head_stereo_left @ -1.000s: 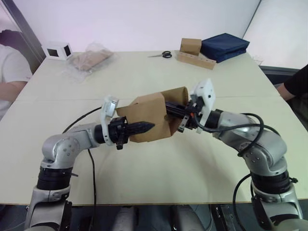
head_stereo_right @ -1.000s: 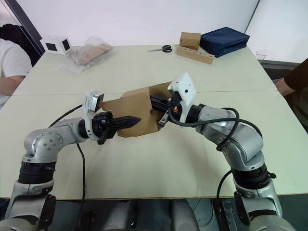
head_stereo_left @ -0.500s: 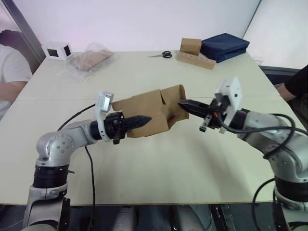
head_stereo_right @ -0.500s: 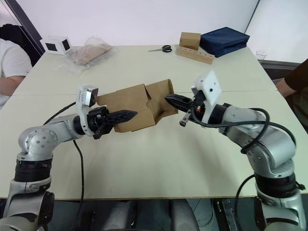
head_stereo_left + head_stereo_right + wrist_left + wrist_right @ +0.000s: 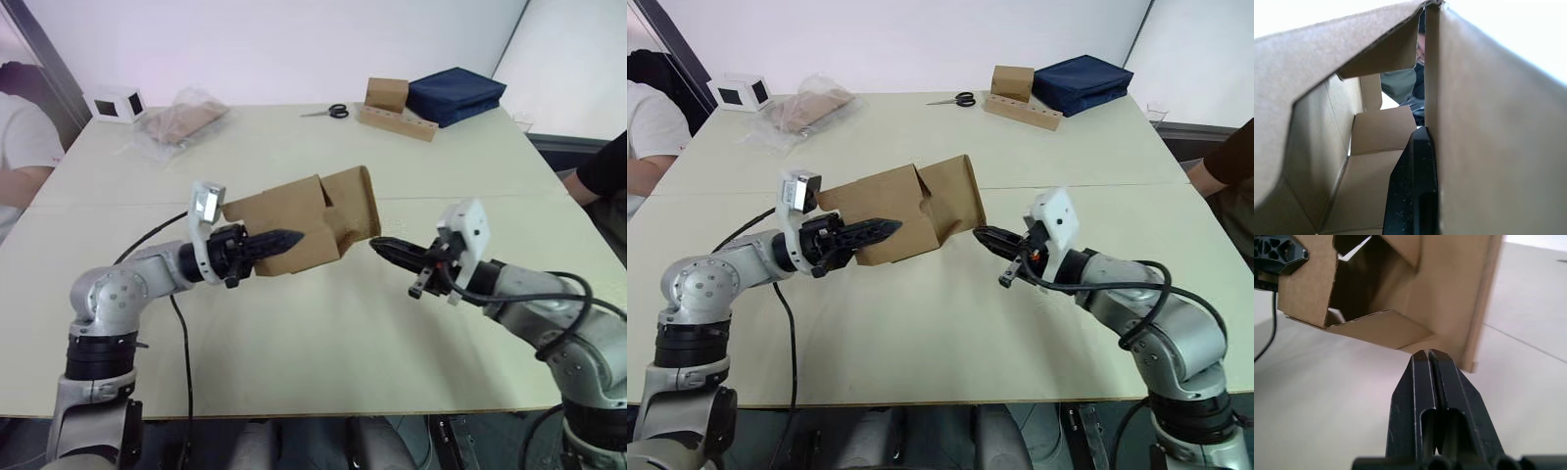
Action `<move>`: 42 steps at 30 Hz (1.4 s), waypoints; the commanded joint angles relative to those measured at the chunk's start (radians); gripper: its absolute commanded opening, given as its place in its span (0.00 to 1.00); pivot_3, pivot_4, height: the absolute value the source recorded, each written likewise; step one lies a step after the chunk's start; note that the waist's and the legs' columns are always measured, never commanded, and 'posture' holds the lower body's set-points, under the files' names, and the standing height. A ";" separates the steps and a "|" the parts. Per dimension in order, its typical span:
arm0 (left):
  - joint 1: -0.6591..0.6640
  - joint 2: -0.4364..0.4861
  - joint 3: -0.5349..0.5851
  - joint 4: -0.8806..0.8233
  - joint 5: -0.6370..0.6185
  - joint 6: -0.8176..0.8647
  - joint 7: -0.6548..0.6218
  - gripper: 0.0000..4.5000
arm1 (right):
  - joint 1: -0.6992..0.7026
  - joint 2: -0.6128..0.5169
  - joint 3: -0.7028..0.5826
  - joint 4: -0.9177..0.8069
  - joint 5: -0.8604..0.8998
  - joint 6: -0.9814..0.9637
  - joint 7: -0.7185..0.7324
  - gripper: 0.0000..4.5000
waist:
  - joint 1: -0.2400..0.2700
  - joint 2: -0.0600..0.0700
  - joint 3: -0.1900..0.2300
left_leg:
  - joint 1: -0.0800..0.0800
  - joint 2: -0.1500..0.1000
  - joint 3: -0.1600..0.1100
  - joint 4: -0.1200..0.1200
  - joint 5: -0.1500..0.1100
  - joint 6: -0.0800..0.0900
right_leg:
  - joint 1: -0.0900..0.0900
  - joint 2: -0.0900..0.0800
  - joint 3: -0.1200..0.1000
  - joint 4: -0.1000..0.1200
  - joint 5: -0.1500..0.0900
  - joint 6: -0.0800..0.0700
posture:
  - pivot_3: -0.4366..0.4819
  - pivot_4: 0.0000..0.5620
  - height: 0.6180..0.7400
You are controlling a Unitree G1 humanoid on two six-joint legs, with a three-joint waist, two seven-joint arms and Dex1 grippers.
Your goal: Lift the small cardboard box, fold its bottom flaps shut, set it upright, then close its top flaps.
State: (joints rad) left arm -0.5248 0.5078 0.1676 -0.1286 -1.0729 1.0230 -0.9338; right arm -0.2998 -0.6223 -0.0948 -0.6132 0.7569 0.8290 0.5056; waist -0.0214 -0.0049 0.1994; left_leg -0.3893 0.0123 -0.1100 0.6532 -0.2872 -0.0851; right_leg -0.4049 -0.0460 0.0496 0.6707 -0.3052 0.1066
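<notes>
I have the small plain brown cardboard box (image 5: 294,230) held above the table, my left gripper (image 5: 269,241) pinching one wall, long axis pointing toward my clenched, empty right gripper (image 5: 390,249) just below its open flaps (image 5: 355,206).

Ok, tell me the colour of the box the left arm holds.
Plain brown, unprinted: the small cardboard box, clearest in the right eye view.

cream table (image 5: 294,343), white wall (image 5: 294,39)
</notes>
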 commanded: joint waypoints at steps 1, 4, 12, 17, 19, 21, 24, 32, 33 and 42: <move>-0.013 -0.007 -0.011 -0.032 -0.015 -0.003 -0.003 0.01 | -0.059 0.050 0.053 -0.043 0.009 -0.007 -0.025 0.00 | 0.000 0.000 0.000 | 0.000 0.000 0.000 0.000 0.000 0.000 | 0.000 0.000 0.000 0.000 0.000 0.000 | 0.48 0.27 1.00; -0.018 -0.018 -0.020 -0.034 -0.020 -0.001 0.000 0.01 | -0.088 0.081 0.104 -0.039 -0.010 -0.011 -0.032 0.00 | 0.001 0.000 0.000 | 0.000 0.000 0.000 0.000 0.000 0.000 | 0.000 0.000 0.000 0.000 0.000 0.000 | 0.48 0.27 1.00; -0.034 -0.038 -0.027 -0.035 -0.033 0.004 0.018 0.01 | -0.129 0.118 0.176 -0.017 -0.049 -0.017 -0.022 0.00 | 0.001 0.000 0.000 | 0.000 0.000 0.000 0.000 0.000 0.000 | 0.000 0.000 0.000 0.000 0.000 0.000 | 0.48 0.27 1.00; -0.033 -0.032 -0.014 -0.043 -0.045 0.014 0.024 0.01 | -0.124 0.093 0.142 -0.026 -0.040 -0.006 -0.007 0.00 | 0.001 0.000 0.000 | 0.000 0.000 0.000 0.000 0.000 0.000 | 0.000 0.000 0.000 0.000 0.000 0.000 | 0.48 0.27 1.00; -0.030 -0.025 -0.009 -0.044 -0.047 0.017 0.023 0.01 | -0.117 0.071 0.112 -0.034 -0.029 -0.001 0.002 0.00 | 0.001 0.000 0.000 | 0.000 0.000 0.000 0.000 0.000 0.000 | 0.000 0.000 0.000 0.000 0.000 0.000 | 0.48 0.27 1.00; -0.025 -0.014 -0.002 -0.046 -0.050 0.020 0.021 0.01 | -0.106 0.035 0.060 -0.045 -0.008 0.010 0.013 0.00 | 0.001 0.000 0.000 | 0.000 0.000 0.000 0.000 0.000 0.000 | 0.000 0.000 0.000 0.000 0.000 0.000 | 0.48 0.27 1.00; -0.022 0.009 0.005 -0.046 -0.056 0.029 0.011 0.01 | -0.102 -0.024 -0.048 -0.048 0.074 0.042 0.031 0.00 | 0.002 0.000 0.000 | 0.000 0.000 0.000 0.000 0.000 0.000 | 0.000 0.000 0.000 0.000 0.000 0.000 | 0.48 0.27 1.00; -0.032 0.060 0.009 -0.050 -0.115 0.075 -0.010 0.01 | -0.090 -0.164 -0.308 0.074 0.405 0.142 0.096 0.00 | 0.001 0.000 0.000 | 0.000 0.000 0.000 0.000 0.000 0.000 | 0.000 0.000 0.000 0.000 0.000 0.000 | 0.48 0.27 1.00; -0.035 0.062 0.011 -0.049 -0.125 0.082 -0.010 0.01 | -0.083 -0.175 -0.319 0.097 0.412 0.143 0.106 0.00 | 0.002 0.000 0.000 | 0.000 0.000 0.000 0.000 0.000 0.000 | 0.000 0.000 0.000 0.000 0.000 0.000 | 0.48 0.27 1.00; -0.072 0.084 0.006 -0.065 -0.218 0.141 -0.022 0.00 | -0.012 -0.177 -0.339 0.264 0.504 0.172 0.203 0.54 | 0.000 0.000 0.000 | 0.000 0.000 0.000 0.000 0.000 0.000 | 0.000 0.000 0.000 0.000 0.000 0.000 | 0.48 0.27 1.00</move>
State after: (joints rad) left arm -0.5763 0.5795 0.1519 -0.1644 -1.2550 1.1588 -0.9451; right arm -0.3101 -0.8039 -0.4029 -0.3482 1.2132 0.9991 0.6989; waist -0.0209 -0.0050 0.1995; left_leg -0.3894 0.0124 -0.1098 0.6533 -0.2874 -0.0848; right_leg -0.4045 -0.0459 0.0495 0.6705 -0.3052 0.1066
